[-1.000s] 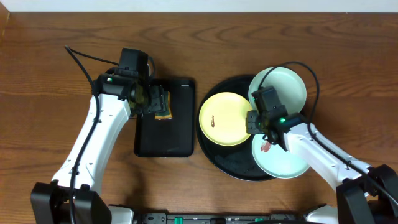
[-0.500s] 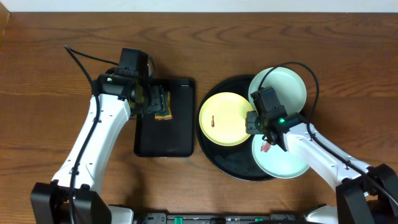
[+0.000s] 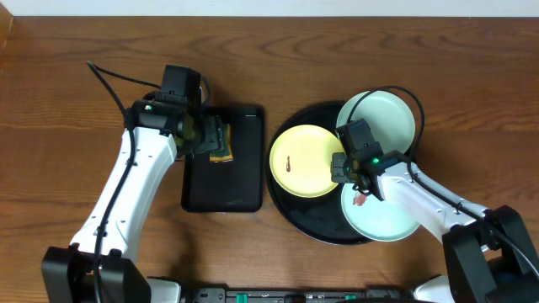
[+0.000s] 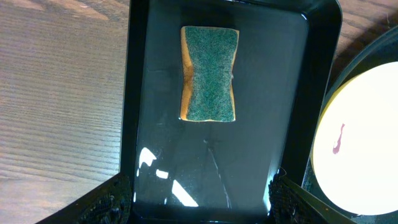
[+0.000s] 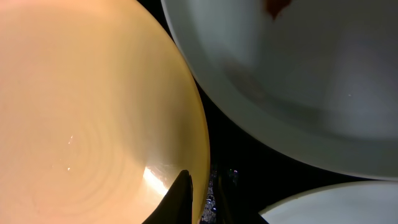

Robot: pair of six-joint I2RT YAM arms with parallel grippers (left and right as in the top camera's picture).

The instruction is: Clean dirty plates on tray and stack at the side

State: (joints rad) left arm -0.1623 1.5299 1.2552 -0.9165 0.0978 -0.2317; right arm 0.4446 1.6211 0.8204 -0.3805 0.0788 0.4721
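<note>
The pale yellow plate [image 3: 301, 160] with a red-brown smear lies on the left of the round black tray [image 3: 313, 221]. Two mint-white plates sit on the tray's right, one at the back [image 3: 386, 120] and one at the front [image 3: 383, 216] with a red smear. My right gripper [image 3: 341, 166] is shut on the yellow plate's right rim; in the right wrist view its fingers [image 5: 200, 196] straddle the yellow plate's [image 5: 93, 112] edge, beside a mint plate [image 5: 311, 74]. My left gripper [image 3: 215, 137] is open and empty [image 4: 199, 199].
A rectangular black tray [image 3: 223, 192] stands left of the round tray and holds a green-and-yellow sponge [image 4: 208, 74], directly under my left gripper. The yellow plate [image 4: 360, 143] shows at the left wrist view's right edge. Brown wooden table all around.
My right gripper has closed further at the yellow plate's rim. The left arm, the plates and the sponge have not moved.
</note>
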